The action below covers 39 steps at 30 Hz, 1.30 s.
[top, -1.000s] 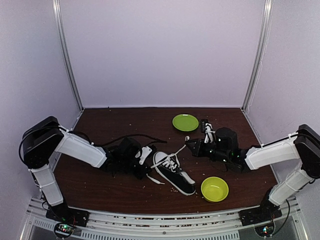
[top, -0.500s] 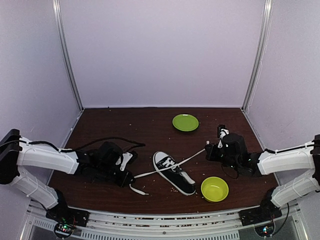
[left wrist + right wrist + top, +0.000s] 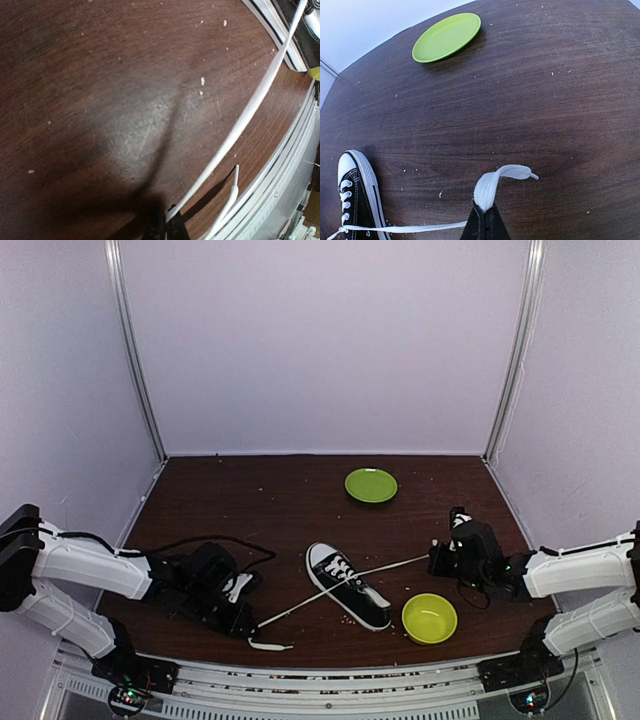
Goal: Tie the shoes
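The black sneaker [image 3: 347, 584] with white toe cap lies in the middle of the table; it also shows in the right wrist view [image 3: 355, 200]. Its white laces run taut to both sides. My left gripper [image 3: 245, 625] is shut on the left lace [image 3: 240, 125], low over the table near the front edge, with the lace's loose end [image 3: 231, 192] beside it. My right gripper [image 3: 432, 558] is shut on the right lace's end [image 3: 495, 185], to the right of the shoe.
A green plate [image 3: 371, 485] lies at the back, also in the right wrist view [image 3: 447, 36]. A green bowl [image 3: 429, 618] sits at the front right, close to the shoe's heel. The table's metal front rail [image 3: 285, 175] is close to my left gripper.
Both grippers have pulled outward, the left toward the front left, the right toward the right. The laces have drawn out into longer, tauter lines.
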Each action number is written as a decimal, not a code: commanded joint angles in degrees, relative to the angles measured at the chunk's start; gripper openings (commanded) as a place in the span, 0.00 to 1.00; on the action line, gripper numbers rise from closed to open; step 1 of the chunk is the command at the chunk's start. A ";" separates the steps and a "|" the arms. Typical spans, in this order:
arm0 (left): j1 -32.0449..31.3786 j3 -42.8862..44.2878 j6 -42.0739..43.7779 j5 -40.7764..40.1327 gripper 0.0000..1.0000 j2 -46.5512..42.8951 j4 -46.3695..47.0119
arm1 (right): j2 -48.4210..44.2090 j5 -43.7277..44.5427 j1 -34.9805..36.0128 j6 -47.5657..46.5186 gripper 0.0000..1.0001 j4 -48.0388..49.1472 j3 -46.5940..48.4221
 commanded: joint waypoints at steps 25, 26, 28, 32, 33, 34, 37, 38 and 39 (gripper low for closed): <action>6.64 30.29 8.56 3.60 0.63 29.79 18.70 | -0.47 -17.60 -1.18 -7.13 0.43 -6.58 6.42; 7.46 31.03 8.59 4.42 0.63 30.80 19.80 | -0.87 -17.97 -1.20 -6.48 0.49 -5.68 5.80; 8.23 33.17 8.64 6.60 0.63 32.94 21.30 | -1.59 -18.91 -1.20 -5.84 0.60 -3.44 4.61; 8.60 37.69 8.31 9.46 0.63 36.36 23.33 | -3.56 -18.79 -1.20 -4.41 0.71 -0.98 2.46; 8.61 38.67 8.48 9.64 0.63 36.99 23.48 | -3.94 -18.59 -1.20 -4.42 0.73 -0.72 2.13; 8.67 39.67 8.64 9.71 0.63 37.66 23.53 | -4.32 -18.26 -1.20 -4.51 0.77 -0.73 1.98; 9.15 41.48 9.32 10.12 0.63 38.73 23.92 | -5.06 -14.49 -1.19 -3.26 0.79 -4.06 2.58; 9.36 41.39 9.82 9.81 0.63 38.51 24.28 | -5.16 -13.31 -1.22 -3.05 0.79 -5.27 2.83; 9.61 40.92 10.49 9.15 0.64 38.01 24.41 | -5.22 -12.13 -1.25 -2.88 0.79 -6.63 3.39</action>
